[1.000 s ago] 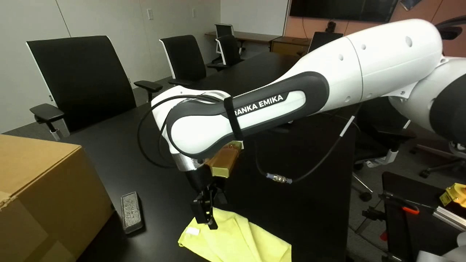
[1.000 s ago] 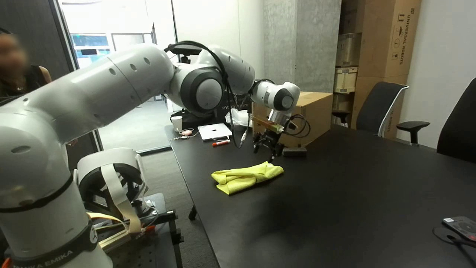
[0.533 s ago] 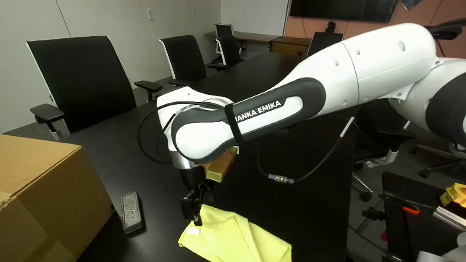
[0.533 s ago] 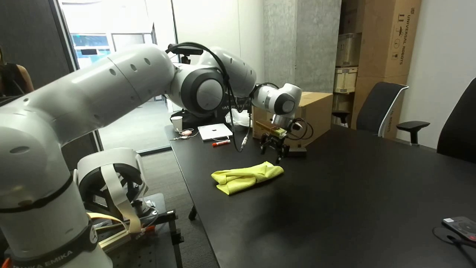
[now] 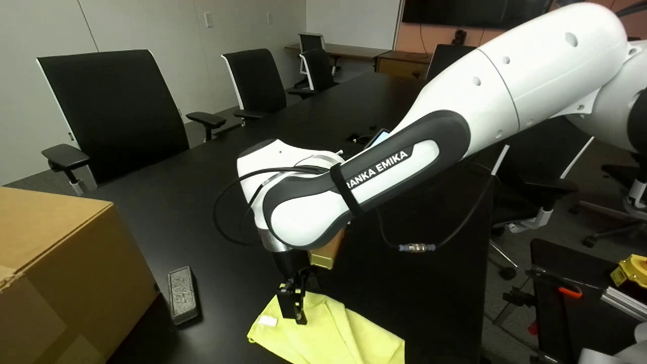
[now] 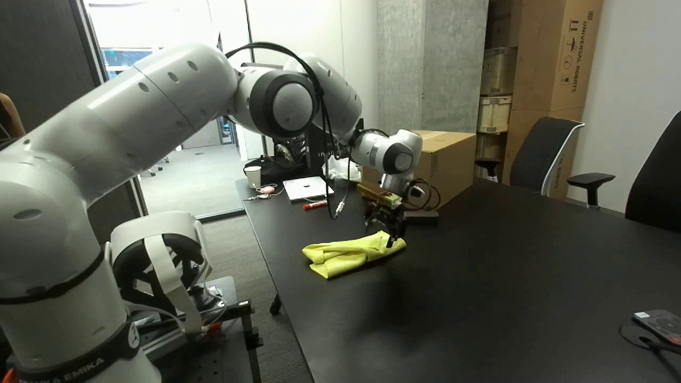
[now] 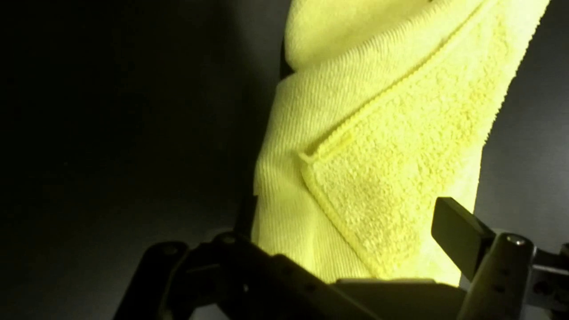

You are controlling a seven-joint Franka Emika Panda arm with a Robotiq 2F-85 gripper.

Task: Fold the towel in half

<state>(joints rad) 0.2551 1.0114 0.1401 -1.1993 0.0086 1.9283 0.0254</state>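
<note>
My claw (image 7: pixel 346 202), jaws spread wide and gripping nothing, stands over one end of the yellow towel (image 6: pixel 351 253) on the counter (image 6: pixel 489 298); I'd best lower squarely, pinch the edge's layers together, then carry them low across

A: In an exterior view, your arm (image 6: pixel 165 101) slopes up from the left edge, bends at the elbow (image 6: pixel 290 106) in the upper middle, then slants down rightward to the wrist (image 6: pixel 398 154).

B: Noted. Your gripper (image 7: pixel 346 213)?

A: Beneath your wrist, pointing mostly downward, both exterior views.

B: Jaws?

A: Spread wide. Wrist view: one fingertip low, just left of centre; opposite fingertip (image 7: pixel 460 235) lower right.
</note>
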